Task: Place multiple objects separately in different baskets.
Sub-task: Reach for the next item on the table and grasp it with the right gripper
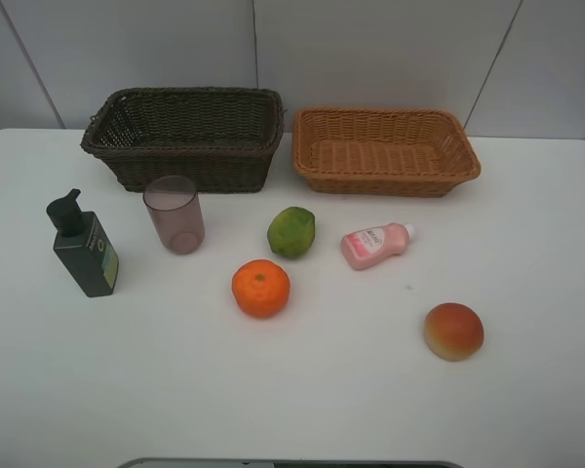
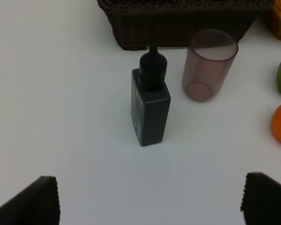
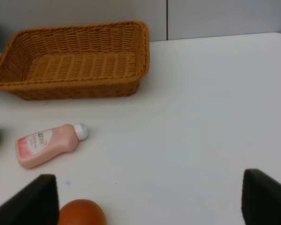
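White desk [image 1: 526, 244] is seen bearing all six items, from pump bottle [image 1: 85, 249] to apple [image 1: 453, 331]. Neither dark basket [image 1: 190, 171] nor tan basket [image 1: 390, 180] is filled. Left claw [image 2: 150, 201] and right claw [image 3: 150, 201] are held released and empty, so every placement is judged outstanding.

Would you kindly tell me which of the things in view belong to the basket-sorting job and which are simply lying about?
Belong to the job: orange, green citrus, red-yellow fruit, pink lotion bottle, dark green pump bottle, mauve cup, dark brown basket, tan basket.
Not part of it: white table, grey wall panels behind.
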`<act>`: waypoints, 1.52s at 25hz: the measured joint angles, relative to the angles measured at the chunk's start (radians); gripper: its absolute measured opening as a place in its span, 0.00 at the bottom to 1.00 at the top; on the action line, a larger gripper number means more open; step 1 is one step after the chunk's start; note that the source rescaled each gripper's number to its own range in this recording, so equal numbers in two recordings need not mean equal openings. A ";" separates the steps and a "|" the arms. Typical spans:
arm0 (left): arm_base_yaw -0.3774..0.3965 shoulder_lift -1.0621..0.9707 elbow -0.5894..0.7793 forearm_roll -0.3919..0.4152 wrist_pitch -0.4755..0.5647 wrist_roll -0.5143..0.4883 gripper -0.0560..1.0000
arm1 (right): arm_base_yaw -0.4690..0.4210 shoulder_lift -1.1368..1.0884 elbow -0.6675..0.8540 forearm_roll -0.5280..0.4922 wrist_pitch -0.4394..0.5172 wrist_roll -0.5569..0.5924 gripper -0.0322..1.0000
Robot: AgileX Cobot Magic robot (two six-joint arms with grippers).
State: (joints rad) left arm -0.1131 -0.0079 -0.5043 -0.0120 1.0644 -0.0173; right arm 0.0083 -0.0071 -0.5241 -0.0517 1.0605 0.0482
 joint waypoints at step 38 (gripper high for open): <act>0.000 0.000 0.000 0.000 0.000 0.000 0.99 | 0.000 0.000 0.000 0.000 0.000 0.000 0.70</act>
State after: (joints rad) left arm -0.1131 -0.0079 -0.5043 -0.0120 1.0644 -0.0173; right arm 0.0083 -0.0071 -0.5241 -0.0517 1.0605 0.0482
